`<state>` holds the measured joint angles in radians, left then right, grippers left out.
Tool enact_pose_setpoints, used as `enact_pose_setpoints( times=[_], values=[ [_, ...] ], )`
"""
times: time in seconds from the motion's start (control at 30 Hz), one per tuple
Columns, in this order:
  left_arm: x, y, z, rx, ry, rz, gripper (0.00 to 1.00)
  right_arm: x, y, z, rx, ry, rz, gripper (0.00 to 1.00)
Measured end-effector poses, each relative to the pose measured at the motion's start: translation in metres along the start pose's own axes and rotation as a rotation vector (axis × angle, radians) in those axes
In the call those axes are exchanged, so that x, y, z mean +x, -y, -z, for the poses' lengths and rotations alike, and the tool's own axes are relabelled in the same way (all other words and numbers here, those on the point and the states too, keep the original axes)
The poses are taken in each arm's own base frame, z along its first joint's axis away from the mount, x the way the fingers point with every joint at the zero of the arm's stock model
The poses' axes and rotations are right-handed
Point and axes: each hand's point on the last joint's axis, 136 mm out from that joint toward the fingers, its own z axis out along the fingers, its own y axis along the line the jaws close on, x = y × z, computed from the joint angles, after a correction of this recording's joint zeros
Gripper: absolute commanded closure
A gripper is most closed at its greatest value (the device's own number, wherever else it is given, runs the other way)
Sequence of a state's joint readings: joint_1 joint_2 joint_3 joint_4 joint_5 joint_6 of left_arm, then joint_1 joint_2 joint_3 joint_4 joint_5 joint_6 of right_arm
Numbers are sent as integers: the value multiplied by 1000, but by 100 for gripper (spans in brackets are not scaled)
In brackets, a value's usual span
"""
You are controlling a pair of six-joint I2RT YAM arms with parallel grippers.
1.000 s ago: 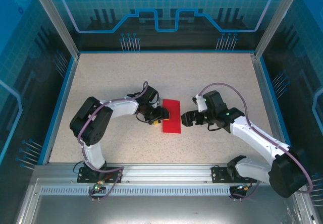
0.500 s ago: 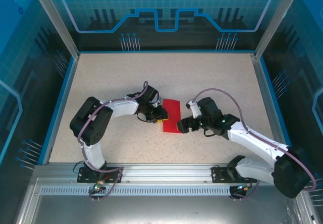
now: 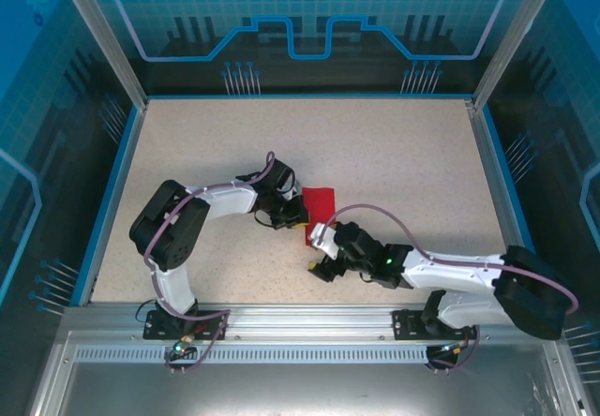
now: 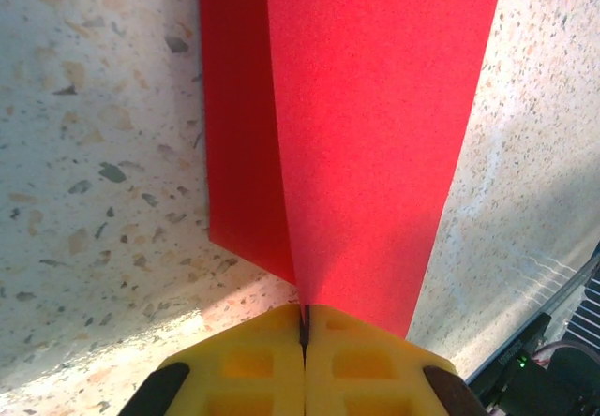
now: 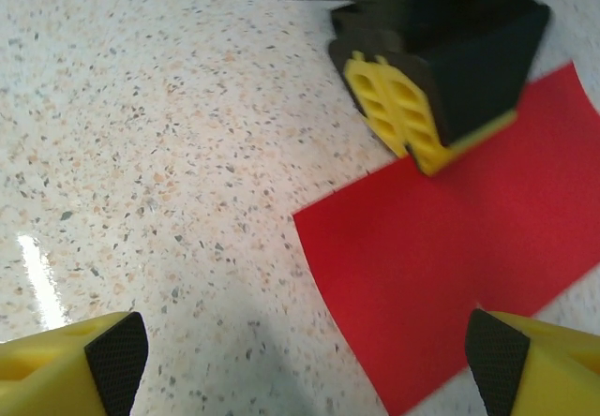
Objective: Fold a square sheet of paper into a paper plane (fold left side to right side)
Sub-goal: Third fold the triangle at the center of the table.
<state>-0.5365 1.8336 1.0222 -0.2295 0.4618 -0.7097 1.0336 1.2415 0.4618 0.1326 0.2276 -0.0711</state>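
My left arm [image 3: 220, 199] and right arm [image 3: 450, 268] wear white shells between black joints, each trailed by a looping grey-purple cable [image 3: 375, 212]. My fingers [image 4: 246, 369] are yellow plastic with moulded square pockets and black textured pads [image 5: 117, 362]. A small green light [image 4: 521, 361] glows on black casing.

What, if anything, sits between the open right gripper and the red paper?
Nothing visible. The right gripper reaches over the near end of the red paper; the left gripper pinches its far edge, out of the way.
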Motion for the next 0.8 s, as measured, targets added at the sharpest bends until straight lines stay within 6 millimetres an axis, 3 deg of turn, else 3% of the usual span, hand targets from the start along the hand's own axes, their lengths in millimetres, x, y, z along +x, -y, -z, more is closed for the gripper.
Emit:
enact_pose_setpoints(
  times=[0.23, 0.43, 0.6, 0.8],
  values=[
    [2, 0, 0, 7, -9, 7, 97, 6, -8, -33, 48, -66, 160, 19],
    [3, 1, 0, 12, -14, 18, 98, -9, -2, -49, 103, -53, 180, 33],
    [3, 1, 0, 13, -14, 19, 98, -17, 2, -53, 126, -34, 170, 58],
    [3, 1, 0, 12, -14, 18, 96, -14, 7, -53, 133, -47, 145, 93]
  ],
)
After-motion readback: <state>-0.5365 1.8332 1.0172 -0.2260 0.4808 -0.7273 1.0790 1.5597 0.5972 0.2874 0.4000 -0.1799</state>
